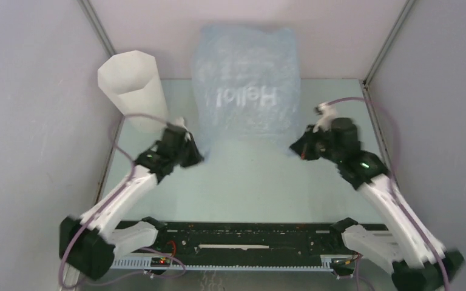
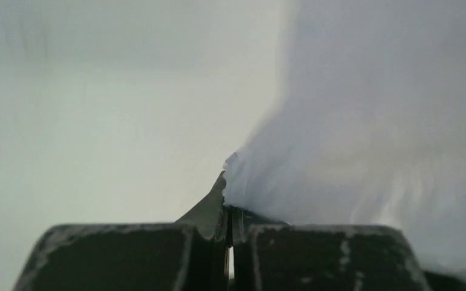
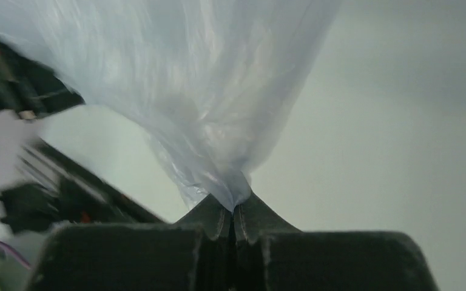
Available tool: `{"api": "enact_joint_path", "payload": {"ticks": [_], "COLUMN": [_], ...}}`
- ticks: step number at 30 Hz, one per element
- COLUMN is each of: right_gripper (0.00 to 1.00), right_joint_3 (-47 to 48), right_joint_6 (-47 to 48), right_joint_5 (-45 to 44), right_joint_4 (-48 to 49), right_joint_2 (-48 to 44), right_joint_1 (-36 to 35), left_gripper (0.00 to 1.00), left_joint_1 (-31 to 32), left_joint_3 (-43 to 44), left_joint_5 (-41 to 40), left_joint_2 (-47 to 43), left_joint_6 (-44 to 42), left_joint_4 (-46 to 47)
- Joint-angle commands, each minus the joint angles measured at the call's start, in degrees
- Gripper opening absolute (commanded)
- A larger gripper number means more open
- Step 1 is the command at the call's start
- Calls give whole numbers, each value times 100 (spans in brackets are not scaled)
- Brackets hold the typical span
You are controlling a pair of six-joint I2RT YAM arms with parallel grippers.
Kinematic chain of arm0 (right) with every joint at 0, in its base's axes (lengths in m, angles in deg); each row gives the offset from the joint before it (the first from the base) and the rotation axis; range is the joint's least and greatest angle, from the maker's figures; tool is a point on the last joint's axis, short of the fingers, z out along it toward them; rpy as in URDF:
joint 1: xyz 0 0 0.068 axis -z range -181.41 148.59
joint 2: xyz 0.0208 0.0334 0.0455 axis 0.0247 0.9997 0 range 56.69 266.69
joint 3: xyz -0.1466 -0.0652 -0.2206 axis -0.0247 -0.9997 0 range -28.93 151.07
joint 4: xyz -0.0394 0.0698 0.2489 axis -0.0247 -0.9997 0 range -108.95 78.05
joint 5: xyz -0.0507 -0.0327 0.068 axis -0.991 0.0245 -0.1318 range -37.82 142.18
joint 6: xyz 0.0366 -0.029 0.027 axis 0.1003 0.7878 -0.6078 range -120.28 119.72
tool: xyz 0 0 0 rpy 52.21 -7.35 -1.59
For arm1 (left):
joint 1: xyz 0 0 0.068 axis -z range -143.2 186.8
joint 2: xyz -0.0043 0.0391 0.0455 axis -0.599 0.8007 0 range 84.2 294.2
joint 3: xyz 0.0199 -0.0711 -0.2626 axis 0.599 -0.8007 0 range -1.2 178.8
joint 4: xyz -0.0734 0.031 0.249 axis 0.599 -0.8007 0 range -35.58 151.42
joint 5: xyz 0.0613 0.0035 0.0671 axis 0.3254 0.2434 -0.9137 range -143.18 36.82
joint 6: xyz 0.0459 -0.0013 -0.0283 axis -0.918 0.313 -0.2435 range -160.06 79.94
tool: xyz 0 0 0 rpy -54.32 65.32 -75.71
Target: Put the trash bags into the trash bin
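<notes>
The pale blue-grey trash bag [image 1: 247,85] with white "Hello" lettering is puffed up and held above the table's middle, stretched between both grippers. My left gripper [image 1: 197,154] is shut on the bag's near left corner; the film [image 2: 364,133] bunches at its tips in the left wrist view. My right gripper [image 1: 295,147] is shut on the near right corner; the film [image 3: 206,103] gathers into its closed tips. The white faceted trash bin [image 1: 135,85] stands upright at the far left, just beyond the left gripper, to the left of the bag.
Grey walls close in the table [image 1: 249,188] on the left, right and back. The black rail [image 1: 243,242] with both arm bases runs along the near edge. Purple cables loop beside each arm.
</notes>
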Motion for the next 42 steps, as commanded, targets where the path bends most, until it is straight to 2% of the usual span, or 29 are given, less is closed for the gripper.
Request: {"api": "enact_joint_path", "payload": {"ticks": [1,3,5,9,13,16,18,19,20,23,24,26,29,31,34,38,42], "right_gripper": [0,0,0,0,0,0,0,0,0,0,0,0,0,0,0,0,0], "right_joint_3": [-1184,-1093,-631,1108,4148,5686,5593,5161,4601,2107,1444,446,-505,-503,-3,958,1263], "right_joint_6": [-358,-330,-315,42,464,596,509,448,403,187,95,-39,-247,-309,-259,-143,-122], "right_joint_5": [247,144,-14,-45,-159,-219,-166,-108,-68,-234,-293,-127,559,846,897,727,574], "right_joint_4": [-831,-698,-520,-401,-1333,-1814,-1497,-1208,-849,-7,49,-192,-648,-907,-1005,-1489,-1732], "right_joint_2": [817,526,335,891,2061,2305,1981,1679,1343,311,169,136,383,445,334,736,897], "right_joint_1": [-493,-606,-450,61,297,286,277,273,273,281,289,302,307,302,314,325,332], "left_gripper": [0,0,0,0,0,0,0,0,0,0,0,0,0,0,0,4,6], "left_joint_1": [424,471,376,104,26,146,218,227,227,108,60,-43,-49,-8,43,50,59], "left_joint_3": [-1364,-1325,-810,1704,4893,6334,6176,5671,5006,2643,1630,439,-767,-983,-547,634,1388], "left_joint_5": [136,48,-89,46,319,237,138,65,-59,-329,-217,-46,332,485,592,994,1141], "left_joint_2": [-208,-736,-660,483,1733,1998,1726,1481,1183,481,366,354,392,114,-295,171,587], "left_joint_6": [543,649,546,10,-472,-727,-881,-927,-880,-408,-270,82,224,297,110,-280,-490], "left_joint_4": [-463,-103,-36,-245,-799,-784,-567,-384,-187,113,180,4,-60,36,173,-102,-404]}}
